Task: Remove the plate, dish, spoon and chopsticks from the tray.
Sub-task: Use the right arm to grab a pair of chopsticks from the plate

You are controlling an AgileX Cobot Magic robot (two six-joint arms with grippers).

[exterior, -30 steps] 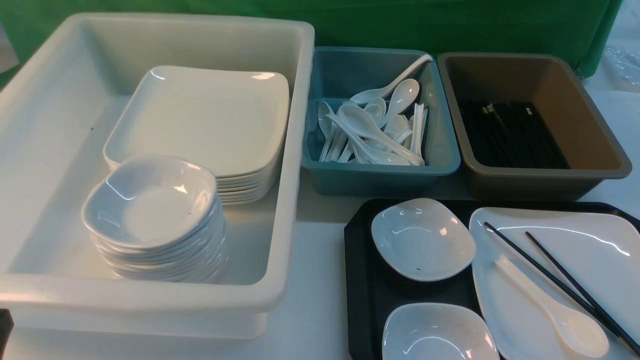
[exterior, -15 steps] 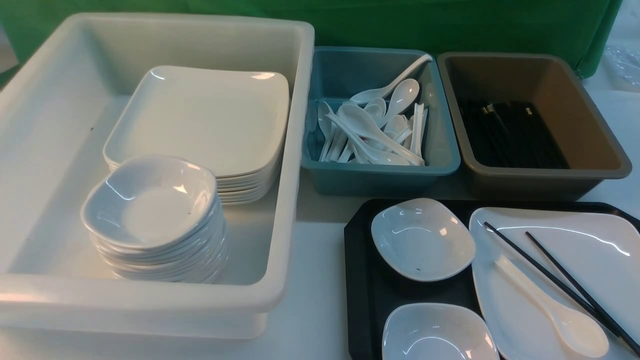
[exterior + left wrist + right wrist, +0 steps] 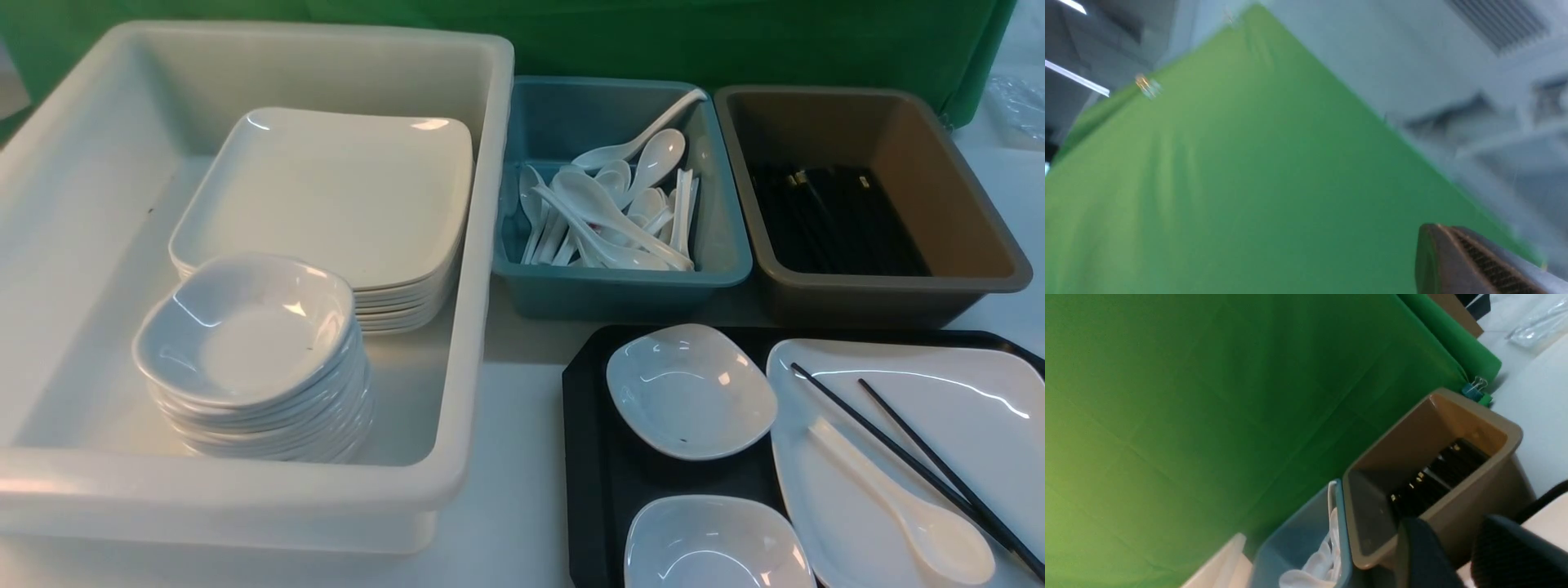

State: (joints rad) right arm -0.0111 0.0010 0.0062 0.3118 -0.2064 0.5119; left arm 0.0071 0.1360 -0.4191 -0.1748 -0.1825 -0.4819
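Green cloth (image 3: 735,41) hung behind the white table (image 3: 522,523), and neither of my arms showed in the front view. My left gripper (image 3: 1453,253) was pressed closed on nothing, its wrist camera tipped up at the cloth and the ceiling. My right gripper (image 3: 1457,539) had its jaws partly apart and empty, looking across at the brown tub (image 3: 1433,428) and the teal bin (image 3: 1298,539) beside it.

Nearest the right arm lay the tray (image 3: 588,457), black, with everything on it untouched. The plate (image 3: 963,392) filled its right part. The chopsticks (image 3: 906,457) lay slanted across the plate, slightly splayed, and the spoon (image 3: 906,506) lay alongside them, its bowl toward me. A far dish (image 3: 690,392) and a near dish (image 3: 710,547) sat on the tray's left part, just beside the plate's edge.

I judged the first lift belonged to the right arm, and to the chopsticks. They were thin and lay on glossy ware, so I should come down across both sticks at once, close squarely, and raise them level before carrying them to the brown tub, where other black sticks lay. Pinching only one would leave the other to roll. The spoon should follow to the teal bin, gripped on its handle. Only then would the plate be safe to lift toward the white tub (image 3: 482,245).
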